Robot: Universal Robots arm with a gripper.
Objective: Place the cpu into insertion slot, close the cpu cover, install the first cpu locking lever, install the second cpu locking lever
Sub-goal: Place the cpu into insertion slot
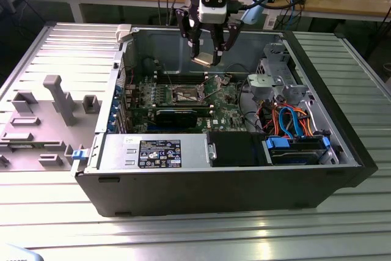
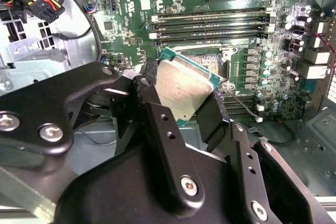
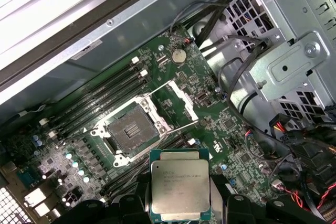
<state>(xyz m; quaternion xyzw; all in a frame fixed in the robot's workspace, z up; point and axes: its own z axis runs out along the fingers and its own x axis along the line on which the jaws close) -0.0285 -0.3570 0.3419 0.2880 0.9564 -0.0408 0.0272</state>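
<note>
Currently we see the pincer point(image 1: 206, 59) pinching the cpu point(image 3: 180, 184) by its edges, up above the uncovered insertion slot point(image 3: 130, 129) inside the computer case point(image 1: 244, 184).

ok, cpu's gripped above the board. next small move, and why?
Probably translate the gripper until the cpu sits over the insertion slot before lowering. The cpu is held above the board, and in the first wrist view the open slot lies beside it, not under it.

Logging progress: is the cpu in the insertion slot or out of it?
Out. The cpu is clamped between the fingers above the board, apart from the insertion slot, whose dark centre lies bare.
</note>
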